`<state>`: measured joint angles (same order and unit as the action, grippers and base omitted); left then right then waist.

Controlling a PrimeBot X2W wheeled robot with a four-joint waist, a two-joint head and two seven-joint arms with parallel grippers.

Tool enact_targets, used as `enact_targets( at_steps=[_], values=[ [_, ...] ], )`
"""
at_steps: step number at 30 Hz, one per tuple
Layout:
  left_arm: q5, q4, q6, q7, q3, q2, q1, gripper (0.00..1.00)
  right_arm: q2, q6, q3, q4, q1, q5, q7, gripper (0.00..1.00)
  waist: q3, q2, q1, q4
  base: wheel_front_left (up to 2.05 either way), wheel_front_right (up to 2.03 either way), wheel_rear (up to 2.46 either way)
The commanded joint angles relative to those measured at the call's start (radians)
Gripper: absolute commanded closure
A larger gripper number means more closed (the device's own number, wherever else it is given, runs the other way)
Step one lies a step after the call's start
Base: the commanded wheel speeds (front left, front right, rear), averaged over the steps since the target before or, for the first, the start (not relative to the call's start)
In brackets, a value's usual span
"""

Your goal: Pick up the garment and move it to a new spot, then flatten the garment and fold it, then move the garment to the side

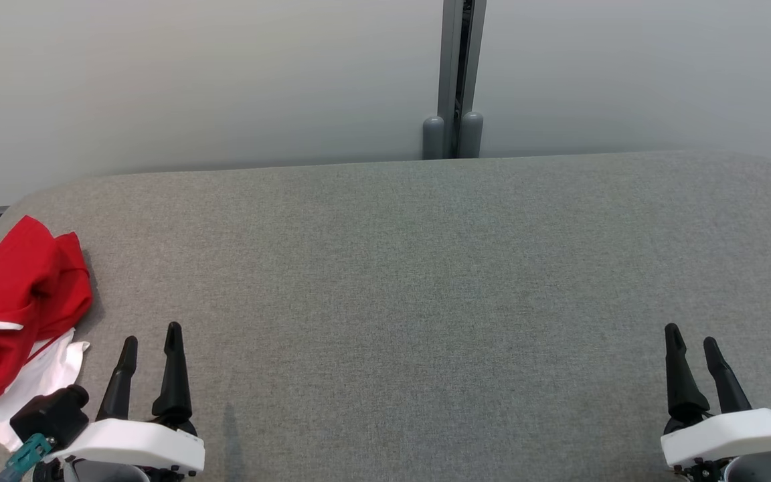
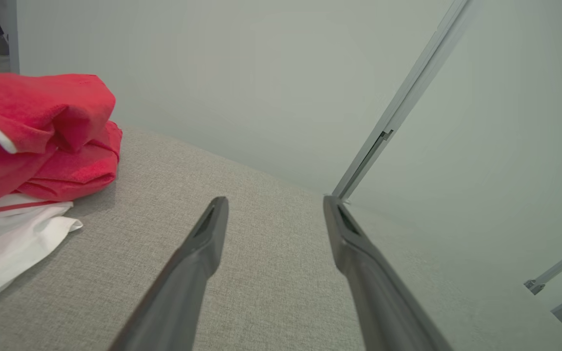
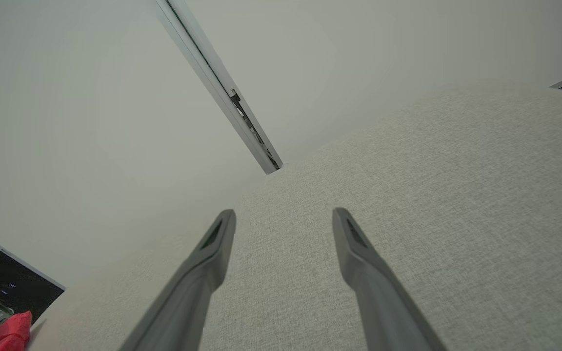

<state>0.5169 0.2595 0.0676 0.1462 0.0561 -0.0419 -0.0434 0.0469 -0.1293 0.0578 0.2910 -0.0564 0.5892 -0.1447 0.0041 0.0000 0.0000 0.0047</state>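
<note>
L pincer [image 1: 152, 333] & R pincer [image 1: 691, 333] hover low over bench [image 1: 425, 268], fingers fwd, both parted, empty; red-white garment [image 1: 17, 294] beside L.

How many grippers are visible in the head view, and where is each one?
2. The left gripper is at the lower left, open, beside the red and white garment. The right gripper is at the lower right, open, over the grey table.

We see a crumpled red-and-white garment [image 1: 17, 294] at the left edge of the grey surface [image 1: 425, 268]; our left pincer [image 1: 152, 335] and right pincer [image 1: 691, 335] rest parted.
</note>
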Motion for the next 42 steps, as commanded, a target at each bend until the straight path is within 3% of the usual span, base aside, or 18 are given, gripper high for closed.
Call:
enact_targets(
  at_steps=[1, 42],
  values=[
    [-0.031, -0.006, -0.008, 0.010, 0.000, -0.007, 0.003, 0.00, 0.011, -0.002, 0.001, -0.004, -0.004, -0.028, -0.013, 0.00, 0.000, 0.0000, 0.0000, 0.000, 0.00, 0.00, 0.00],
    [-0.414, 0.012, -0.052, 0.100, -0.005, -0.010, 0.042, 0.00, 0.007, -0.002, 0.011, 0.037, 0.025, -0.387, -0.102, 0.00, -0.003, 0.0000, 0.0000, 0.004, 0.00, 0.00, 0.00]
  ],
)
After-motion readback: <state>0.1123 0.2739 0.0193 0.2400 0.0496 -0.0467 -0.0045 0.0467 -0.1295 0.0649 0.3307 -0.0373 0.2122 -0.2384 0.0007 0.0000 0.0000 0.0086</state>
